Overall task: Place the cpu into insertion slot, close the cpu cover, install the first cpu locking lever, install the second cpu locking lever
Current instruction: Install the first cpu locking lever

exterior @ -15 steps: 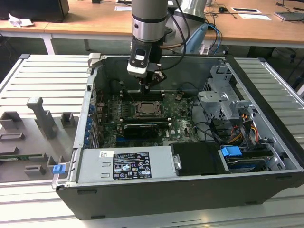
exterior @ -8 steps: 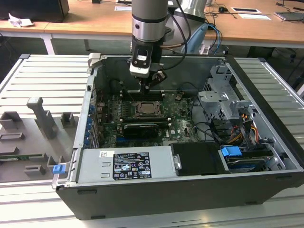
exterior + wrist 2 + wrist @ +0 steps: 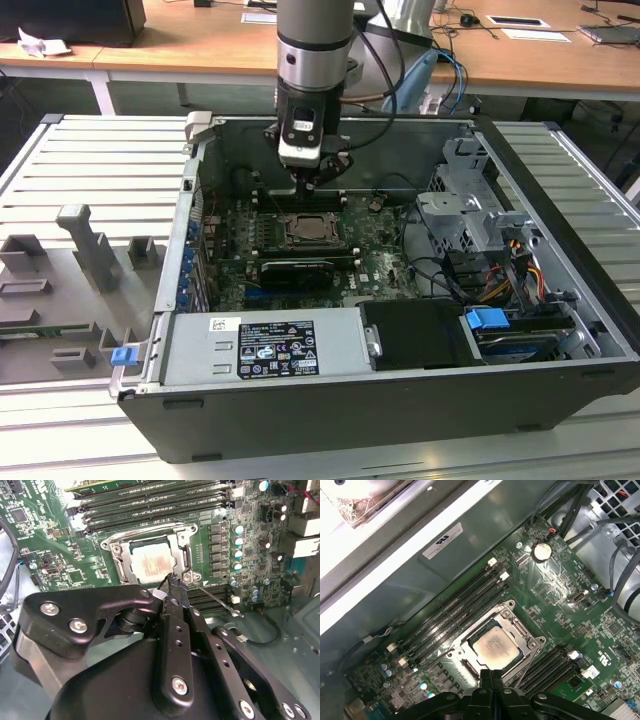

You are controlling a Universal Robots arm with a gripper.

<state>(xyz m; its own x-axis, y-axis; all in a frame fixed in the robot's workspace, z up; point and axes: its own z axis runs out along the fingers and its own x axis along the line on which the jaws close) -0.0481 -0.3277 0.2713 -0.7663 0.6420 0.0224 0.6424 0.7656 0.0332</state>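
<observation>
Inside the open computer case [image 3: 400,420], on the green motherboard [image 3: 560,580], seated flat in the insertion slot [image 3: 518,628] under the lowered cpu cover [image 3: 175,540]: the cpu [image 3: 496,645]. Beside the socket corner, a thin locking lever [image 3: 215,600], apparently unlatched. Likely hazard: slipping off that springy wire and gouging nearby board parts. Gripper [image 3: 172,582] jaws pressed together, pinching nothing, cpu just beyond the tips

Open air is lying straight above the insertion slot [image 3: 318,230], where the claw [image 3: 492,674] is hanging. Memory slots [image 3: 455,612] are flanking the insertion slot on two sides, a long black card [image 3: 295,270] is lying just beside it, and a drive cage [image 3: 465,215] with cables [image 3: 440,270] is crowding the exterior view's right of it
</observation>
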